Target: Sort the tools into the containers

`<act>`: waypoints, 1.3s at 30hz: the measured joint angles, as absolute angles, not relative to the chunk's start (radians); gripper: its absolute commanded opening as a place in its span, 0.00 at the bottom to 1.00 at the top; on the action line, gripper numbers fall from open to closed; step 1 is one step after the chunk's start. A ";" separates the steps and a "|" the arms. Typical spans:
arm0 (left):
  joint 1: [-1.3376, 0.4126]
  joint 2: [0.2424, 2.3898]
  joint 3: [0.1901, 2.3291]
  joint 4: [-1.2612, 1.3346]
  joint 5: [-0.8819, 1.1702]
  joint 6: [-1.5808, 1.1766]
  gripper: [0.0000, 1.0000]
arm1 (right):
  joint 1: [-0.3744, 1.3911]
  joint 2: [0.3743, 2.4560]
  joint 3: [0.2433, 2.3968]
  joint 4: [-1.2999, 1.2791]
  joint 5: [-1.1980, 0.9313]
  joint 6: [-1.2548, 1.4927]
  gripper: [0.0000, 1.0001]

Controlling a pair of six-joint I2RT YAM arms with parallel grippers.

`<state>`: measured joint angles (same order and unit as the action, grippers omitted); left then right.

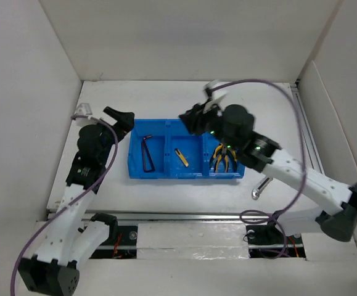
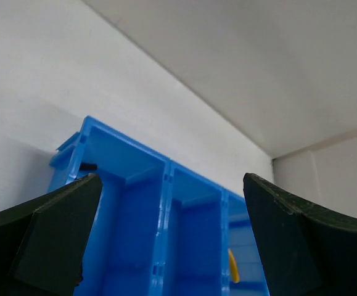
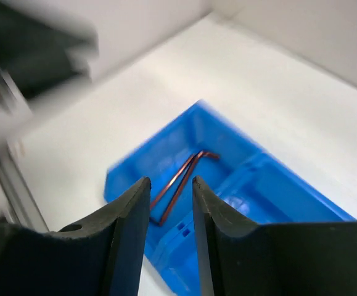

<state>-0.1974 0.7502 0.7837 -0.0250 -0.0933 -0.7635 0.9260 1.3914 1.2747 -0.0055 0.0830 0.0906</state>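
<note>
**A:** What is in the blue tray (image 1: 184,176)?

**B:** It lies across the middle of the bench (image 1: 184,98), with three compartments side by side. The left one holds the dark hex keys (image 1: 147,154), their long legs running front to back. The middle one holds the short yellow-and-black stick tool (image 1: 181,158), lying at a slant. The right one holds the pliers (image 1: 223,159). Their yellow handles are plain to see, but I can't separate the darker ones beside them.

**A:** Is anything outside the tray?

**B:** A silver metal piece (image 1: 260,188) lies on the bench just off the tray's near right corner.

**A:** And the arms?

**B:** The left end effector (image 1: 119,118) is near the tray's far left corner. Its fingers are spread wide and hold nothing. The right end effector (image 3: 171,203) hangs over the tray's far rim, around the middle and right compartments. There is a narrow gap between its fingers and nothing in it. Its wrist view is blurred, but the hex keys show below.
</note>
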 measured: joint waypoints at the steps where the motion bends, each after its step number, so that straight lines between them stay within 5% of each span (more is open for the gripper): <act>1: -0.210 0.788 0.789 -0.023 -0.088 -0.759 0.99 | 0.900 1.328 1.287 -0.036 0.149 0.162 0.38; 7: -0.408 0.976 0.820 -0.053 -0.111 -0.724 0.99 | 0.564 1.182 1.320 -0.280 0.379 0.535 0.36; 15: -0.619 0.927 0.882 -0.110 -0.294 -0.669 0.99 | 0.297 1.188 1.161 -0.626 0.429 0.794 0.38; 16: -0.667 0.915 0.882 -0.117 -0.324 -0.665 0.99 | 0.271 1.176 1.144 -0.644 0.422 0.815 0.41; 18: -0.745 0.900 0.881 -0.126 -0.380 -0.656 0.99 | 0.217 1.136 1.105 -0.669 0.403 0.860 0.73; 19: -0.776 0.899 0.878 -0.126 -0.403 -0.650 0.99 | 0.190 1.113 1.085 -0.679 0.394 0.881 0.76; 23: -0.819 0.903 0.845 -0.134 -0.435 -0.611 0.99 | 0.092 1.018 0.994 -0.704 0.344 0.944 0.69; 39: -0.947 0.790 0.824 -0.148 -0.558 -0.574 0.99 | -0.038 1.122 0.913 -0.862 0.144 0.999 0.70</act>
<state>-0.9474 0.7898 0.8242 -0.1482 -0.5583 -0.5735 -0.0383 1.1217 0.9134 -0.8623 0.1444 0.9985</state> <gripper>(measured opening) 0.986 0.701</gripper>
